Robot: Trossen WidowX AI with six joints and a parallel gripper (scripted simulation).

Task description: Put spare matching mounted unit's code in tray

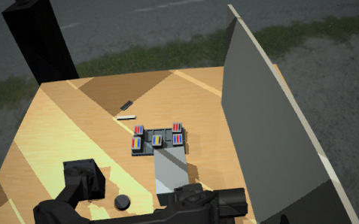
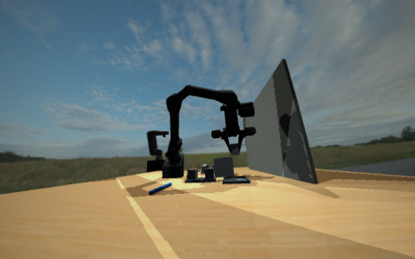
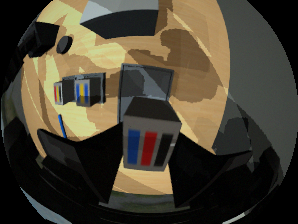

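A: Start big. What about the tall grey panel point(image 1: 259, 113) point(image 2: 262, 130) point(image 3: 262, 75)?
B: Upright, to one side; best given a wide berth. Then the pale grey box point(image 1: 170, 165) point(image 2: 224, 167) point(image 3: 122, 26), near the tray. No readable code on any visible face.
A: And the gripper point(image 2: 235, 149) point(image 3: 148, 127)?
B: Above the tabletop, pointing down. Jaws partway open, closed firmly on a striped spare point(image 2: 235, 150) point(image 3: 148, 147).
A: Next size down?
B: The dark rack point(image 1: 146, 152) point(image 2: 200, 180) point(image 3: 104, 90), with other striped spares in it. Beside it, apart, the shallow tray point(image 2: 237, 181) point(image 3: 155, 82), below the held spare and apart from it.
A: Now the held spare. Heavy?
B: Probably light, and stiff: a boxy body, hard-looking, unlikely to give under squeezing. Smooth sides, so perhaps a little slippery. Not obviously fragile, but better lowered than dropped.
A: Where to take hold?
B: By two opposite flat sides, as now, clear of the striped face. Keep level, lower into the tray, open only once supported. Beware of tipping on the low rim.
A: Smallest last?
B: Stripes: blue, red, black in the wrist view. Impossible to confirm as a match from here.
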